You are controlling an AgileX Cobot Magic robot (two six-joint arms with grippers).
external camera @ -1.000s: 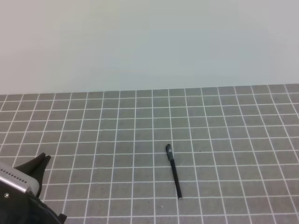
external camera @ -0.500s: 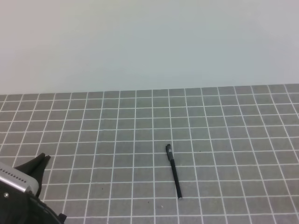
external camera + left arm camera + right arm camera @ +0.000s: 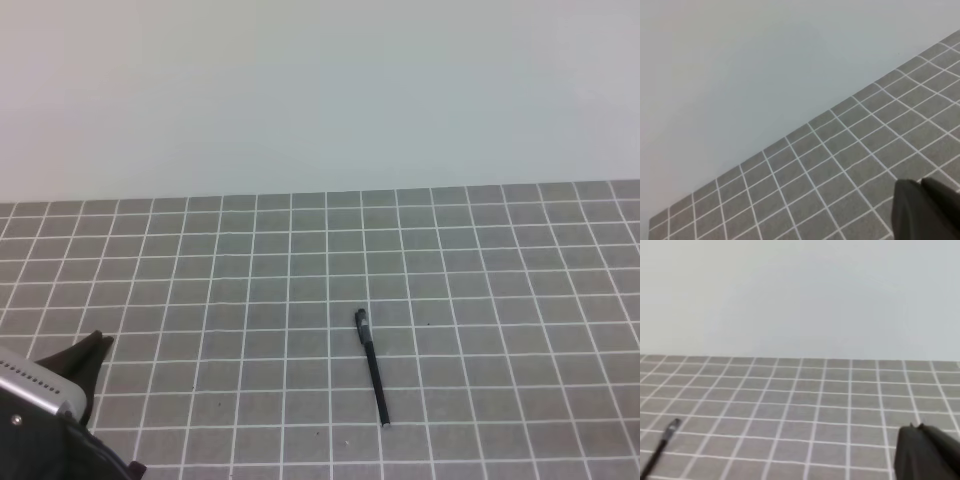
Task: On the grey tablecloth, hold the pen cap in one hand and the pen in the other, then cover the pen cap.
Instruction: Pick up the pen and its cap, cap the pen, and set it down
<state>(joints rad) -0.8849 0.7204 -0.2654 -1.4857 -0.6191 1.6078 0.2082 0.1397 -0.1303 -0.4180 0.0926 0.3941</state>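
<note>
— Both pairs of jaws, how did they stand?

— Together, each of them, and holding nothing. My left gripper [image 3: 98,345] sat at about eight o'clock in the high view, its dark tips pressed to one point above the grey tablecloth [image 3: 500,260]. My left wrist camera showed those same tips as one dark wedge at its five o'clock corner. My right gripper [image 3: 918,427] was outside the high view; its own camera showed it at five o'clock, dark and closed too.

— And the pen?

— The pen [image 3: 372,368] lay flat on the cloth a little below the middle of the high view, well apart from my left gripper, out at that gripper's three o'clock. It ran nearly from twelve to six, leaning slightly, with its thicker end at twelve and its thin end at six. I could not tell from these views whether the thick end was the cap already seated; I saw no separate cap lying anywhere. My right wrist camera caught only the pen's upper part at eight o'clock, cut by the frame's edge.

— What lay around it?

— White grid lines on grey on every side. At twelve o'clock the cloth ended against a plain pale wall [image 3: 320,90].
</note>
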